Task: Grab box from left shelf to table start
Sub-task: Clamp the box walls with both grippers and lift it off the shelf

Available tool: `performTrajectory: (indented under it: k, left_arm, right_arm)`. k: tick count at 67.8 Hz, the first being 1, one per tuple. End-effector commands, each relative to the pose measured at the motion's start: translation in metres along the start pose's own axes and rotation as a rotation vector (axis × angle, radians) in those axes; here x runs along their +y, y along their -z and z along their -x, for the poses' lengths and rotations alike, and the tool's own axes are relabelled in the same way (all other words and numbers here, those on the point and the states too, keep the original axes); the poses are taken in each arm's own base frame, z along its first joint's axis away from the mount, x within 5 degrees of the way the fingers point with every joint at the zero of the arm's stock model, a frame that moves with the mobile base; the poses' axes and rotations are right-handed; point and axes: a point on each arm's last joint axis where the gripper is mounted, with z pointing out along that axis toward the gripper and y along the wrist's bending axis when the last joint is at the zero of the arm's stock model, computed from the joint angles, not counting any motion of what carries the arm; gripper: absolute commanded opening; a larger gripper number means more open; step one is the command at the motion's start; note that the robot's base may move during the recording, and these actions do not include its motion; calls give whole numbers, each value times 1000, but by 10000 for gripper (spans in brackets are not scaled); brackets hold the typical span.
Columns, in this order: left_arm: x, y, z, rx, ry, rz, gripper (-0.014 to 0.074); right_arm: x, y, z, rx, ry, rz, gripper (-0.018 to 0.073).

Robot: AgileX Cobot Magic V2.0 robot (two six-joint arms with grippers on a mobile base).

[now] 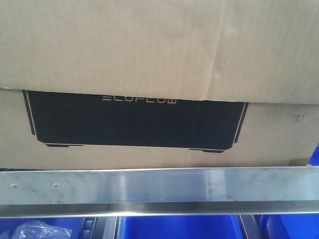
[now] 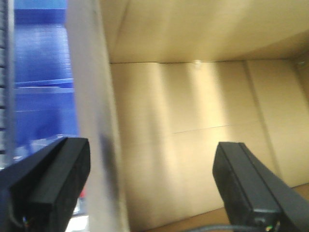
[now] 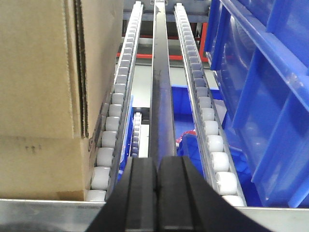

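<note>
On the left shelf (image 1: pixel 159 186), right behind its brushed-steel front edge, sits the box (image 1: pixel 149 55). It's big brown cardboard with the black ECOFLOW panel facing out, and the top flap hangs over the upper part of that panel.

> Is it actually on the shelf or half off?

Fully on, from what I can see. The right wrist view shows its lower front corner resting on the left roller track (image 3: pixel 113 121), with the corner just behind the front edge. A second roller track (image 3: pixel 205 121) runs beside it with nothing on it, and a blue bin (image 3: pixel 260 96) stands along that track's right side.

> What are the grippers doing?

The left gripper (image 2: pixel 149 186) is spread wide. One finger is over the inside of the box. The other finger is outside it, and the box's side wall stands up between them, blurry. I can't tell if either pad touches cardboard.

The right gripper (image 3: pixel 157 193) has its fingers pressed together with nothing between them. It sits over the shelf's front edge, in the gap between the two roller tracks and just right of the box.

> Anything under the shelf?

More blue bins (image 1: pixel 179 226), plus a crumpled clear plastic bag (image 1: pixel 35 231) near the lower left corner.
</note>
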Motion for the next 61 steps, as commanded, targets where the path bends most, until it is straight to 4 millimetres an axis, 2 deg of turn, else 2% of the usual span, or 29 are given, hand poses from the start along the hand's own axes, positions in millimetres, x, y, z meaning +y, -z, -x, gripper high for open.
performTrajectory:
  k: [1,12,20,36,46,61]
  left_arm:
    - [-5,13,16,-70,-18,-11,422]
    - [-4,11,20,3,-4,2,421]
    - [-3,7,19,45,1,13,387]
    - [-22,2,16,74,-91,53,382]
    - [-19,-4,16,88,-72,147,382]
    - [-18,-17,21,129,-49,156,382]
  right_arm:
    - [0,1,8,-97,8,-3,57]
    - [0,1,8,-97,8,-3,57]
    - [0,1,8,-97,8,-3,57]
    - [0,1,8,-97,8,-3,57]
    - [0,1,8,-97,8,-3,57]
    - [0,1,8,-98,8,-3,57]
